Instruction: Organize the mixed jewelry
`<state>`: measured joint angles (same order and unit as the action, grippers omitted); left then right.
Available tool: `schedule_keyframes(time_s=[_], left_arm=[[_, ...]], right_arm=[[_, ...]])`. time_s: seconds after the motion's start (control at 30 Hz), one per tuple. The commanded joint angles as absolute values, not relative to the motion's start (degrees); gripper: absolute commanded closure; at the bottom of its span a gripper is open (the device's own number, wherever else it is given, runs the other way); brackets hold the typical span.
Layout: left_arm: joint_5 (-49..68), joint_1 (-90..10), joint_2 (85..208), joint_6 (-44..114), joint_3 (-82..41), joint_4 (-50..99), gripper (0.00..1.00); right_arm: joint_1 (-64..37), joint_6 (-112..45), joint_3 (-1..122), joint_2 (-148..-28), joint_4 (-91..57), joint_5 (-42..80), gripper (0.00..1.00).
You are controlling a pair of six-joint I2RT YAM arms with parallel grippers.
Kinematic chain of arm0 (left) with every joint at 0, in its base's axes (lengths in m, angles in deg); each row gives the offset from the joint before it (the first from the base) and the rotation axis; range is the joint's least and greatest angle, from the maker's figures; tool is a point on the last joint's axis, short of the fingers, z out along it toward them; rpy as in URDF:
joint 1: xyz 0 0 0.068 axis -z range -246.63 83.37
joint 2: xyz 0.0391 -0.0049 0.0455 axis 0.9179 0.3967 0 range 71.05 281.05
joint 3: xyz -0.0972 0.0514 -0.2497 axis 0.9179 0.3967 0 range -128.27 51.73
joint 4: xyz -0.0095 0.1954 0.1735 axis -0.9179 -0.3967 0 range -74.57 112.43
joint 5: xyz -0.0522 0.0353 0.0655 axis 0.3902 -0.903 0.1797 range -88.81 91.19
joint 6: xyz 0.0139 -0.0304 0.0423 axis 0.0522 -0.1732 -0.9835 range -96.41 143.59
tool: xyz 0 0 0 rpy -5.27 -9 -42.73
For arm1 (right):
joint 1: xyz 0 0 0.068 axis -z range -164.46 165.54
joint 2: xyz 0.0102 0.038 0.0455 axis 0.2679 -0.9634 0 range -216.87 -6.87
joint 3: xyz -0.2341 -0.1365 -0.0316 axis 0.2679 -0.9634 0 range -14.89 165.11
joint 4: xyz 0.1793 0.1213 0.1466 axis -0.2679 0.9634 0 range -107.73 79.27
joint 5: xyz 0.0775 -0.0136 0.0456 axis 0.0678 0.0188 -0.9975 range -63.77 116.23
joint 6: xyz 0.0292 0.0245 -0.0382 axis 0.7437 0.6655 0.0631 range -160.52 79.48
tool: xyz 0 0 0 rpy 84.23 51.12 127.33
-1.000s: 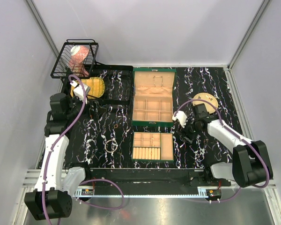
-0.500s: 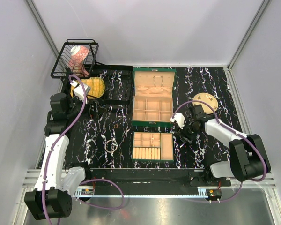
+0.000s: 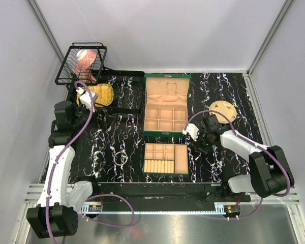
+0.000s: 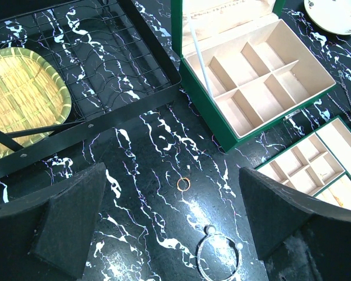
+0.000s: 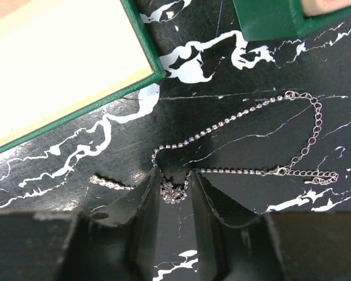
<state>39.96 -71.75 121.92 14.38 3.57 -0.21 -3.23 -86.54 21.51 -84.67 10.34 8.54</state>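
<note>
Chain of small stones was spread on the black table. Its bunched middle was flanked by the narrowly parted jaws of the right gripper; a firm clamp could not be told. From above, the green tray was seen at that gripper's 8 o'clock. The left gripper was held wide apart, with a ring at 4 to 5 o'clock and a bangle at 5 o'clock.

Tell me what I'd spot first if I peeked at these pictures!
The big green box, open in the middle of the black marbled table, with its tray lying in front of it. Just right of the tray, the right gripper has a finger on each side of a bunched bit of sparkly chain. A thin round bangle lies left of the tray.
</note>
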Motion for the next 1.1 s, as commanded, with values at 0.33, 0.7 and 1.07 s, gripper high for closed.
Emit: schedule_keyframes(time_s=[0.33,0.7,1.07], left_arm=[[39.5,-71.9,121.7,13.3,3.7,2.7,0.01],[39.8,-71.9,122.9,11.6,3.3,2.7,0.01],[40.0,-71.8,124.5,11.3,2.3,3.7,0.01]], right_arm=[[-5.3,-87.1,18.8,-84.3,12.1,16.0,0.96],[-5.4,-85.5,25.5,-76.9,21.4,15.1,1.0],[-5.3,-84.9,31.0,-74.4,28.5,14.4,0.96]])
